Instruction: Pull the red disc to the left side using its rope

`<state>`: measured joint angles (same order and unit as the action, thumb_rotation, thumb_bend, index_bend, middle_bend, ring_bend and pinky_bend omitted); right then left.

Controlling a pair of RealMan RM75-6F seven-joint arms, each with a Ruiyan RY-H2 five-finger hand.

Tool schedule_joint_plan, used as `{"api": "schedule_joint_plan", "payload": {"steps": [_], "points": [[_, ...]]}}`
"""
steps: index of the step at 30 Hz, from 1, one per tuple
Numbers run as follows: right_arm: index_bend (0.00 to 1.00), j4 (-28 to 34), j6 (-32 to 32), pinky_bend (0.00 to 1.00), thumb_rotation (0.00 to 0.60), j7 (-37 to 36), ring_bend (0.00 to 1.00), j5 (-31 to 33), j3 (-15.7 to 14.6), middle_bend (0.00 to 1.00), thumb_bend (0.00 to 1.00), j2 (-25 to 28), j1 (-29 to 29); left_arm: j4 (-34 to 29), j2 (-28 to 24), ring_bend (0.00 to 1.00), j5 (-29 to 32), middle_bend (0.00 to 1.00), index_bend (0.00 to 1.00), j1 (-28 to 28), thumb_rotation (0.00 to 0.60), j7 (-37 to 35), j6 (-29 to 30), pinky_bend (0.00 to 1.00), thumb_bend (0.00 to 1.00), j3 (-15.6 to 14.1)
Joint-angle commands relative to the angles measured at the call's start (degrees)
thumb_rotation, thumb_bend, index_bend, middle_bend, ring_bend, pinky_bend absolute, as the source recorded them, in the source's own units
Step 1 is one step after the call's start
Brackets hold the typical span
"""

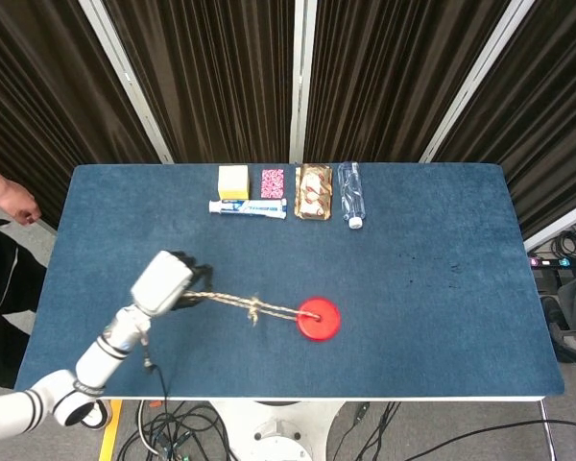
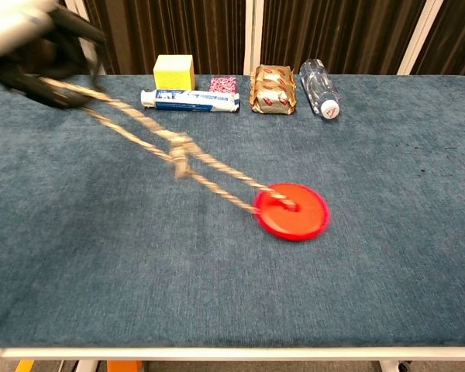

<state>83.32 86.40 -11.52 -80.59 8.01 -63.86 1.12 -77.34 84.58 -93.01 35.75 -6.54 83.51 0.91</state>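
Note:
The red disc (image 1: 318, 319) (image 2: 292, 211) lies flat on the blue table near its middle, well back from the front edge. A tan knotted rope (image 1: 250, 306) (image 2: 174, 152) runs taut from the disc's centre up and leftward. My left hand (image 1: 165, 281) (image 2: 43, 58) grips the rope's free end, raised above the table at the left; it is blurred in the chest view. My right hand shows in neither view.
Along the back edge sit a yellow block (image 1: 233, 181), a toothpaste box (image 1: 248, 207), a pink packet (image 1: 273, 182), a snack pack (image 1: 314, 192) and a water bottle (image 1: 351, 206). A person's hand (image 1: 10, 199) shows beyond the table's left edge.

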Motion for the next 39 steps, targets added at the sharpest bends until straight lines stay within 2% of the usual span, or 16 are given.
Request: {"api": "schedule_joint_plan", "payload": {"steps": [1,4,8,14,23,29,34,39], "points": [[0.00,0.3,-0.1,0.00,0.600,0.5,0.00,0.0,0.0,0.00,0.25,-0.1,0.2,1.0,-3.0,0.74,2.4,0.95,0.79,-4.0,0.600,-0.7,3.2,0.76,0.37,1.0],[0.00,0.8,-0.2,0.00,0.600,1.3,0.00,-0.1,0.0,0.00,0.25,-0.1,0.3,3.5,-4.5,0.74,4.6,0.95,0.79,-6.3,0.600,-2.4,4.3,0.76,0.37,1.7],[0.00,1.4,-0.3,0.00,0.600,2.3,0.00,0.0,0.0,0.00,0.25,-0.3,0.5,9.8,-4.6,0.74,7.4,0.95,0.79,-8.5,0.600,-4.9,5.2,0.76,0.37,3.5],[0.00,2.1,-0.5,0.00,0.600,3.2,0.00,-0.1,-0.1,0.00,0.25,-0.5,0.9,18.8,-4.3,0.74,11.2,0.95,0.79,-9.9,0.600,-8.1,3.0,0.76,0.37,6.0],[0.00,2.1,-1.3,0.00,0.600,3.7,0.00,0.2,-0.1,0.00,0.25,-0.6,1.2,27.9,-3.3,0.74,15.0,0.95,0.79,-9.5,0.600,-8.2,-0.1,0.76,0.37,9.9],[0.00,1.9,-2.0,0.00,0.600,3.8,0.00,0.5,-0.2,0.00,0.25,-1.0,1.6,31.2,-3.4,0.74,16.3,0.95,0.79,-6.9,0.600,-7.4,-3.1,0.76,0.37,12.5],[0.00,1.4,-2.1,0.00,0.600,3.4,0.00,0.7,-0.3,0.00,0.25,-1.2,1.5,32.3,-3.6,0.74,17.5,0.95,0.79,-6.5,0.600,-7.3,-2.6,0.76,0.37,14.4],[0.00,0.8,-2.4,0.00,0.600,3.0,0.00,0.7,-0.4,0.00,0.25,-1.4,1.6,29.0,-3.9,0.74,15.5,0.95,0.79,-7.0,0.600,-7.5,-0.1,0.76,0.37,13.8]]}}
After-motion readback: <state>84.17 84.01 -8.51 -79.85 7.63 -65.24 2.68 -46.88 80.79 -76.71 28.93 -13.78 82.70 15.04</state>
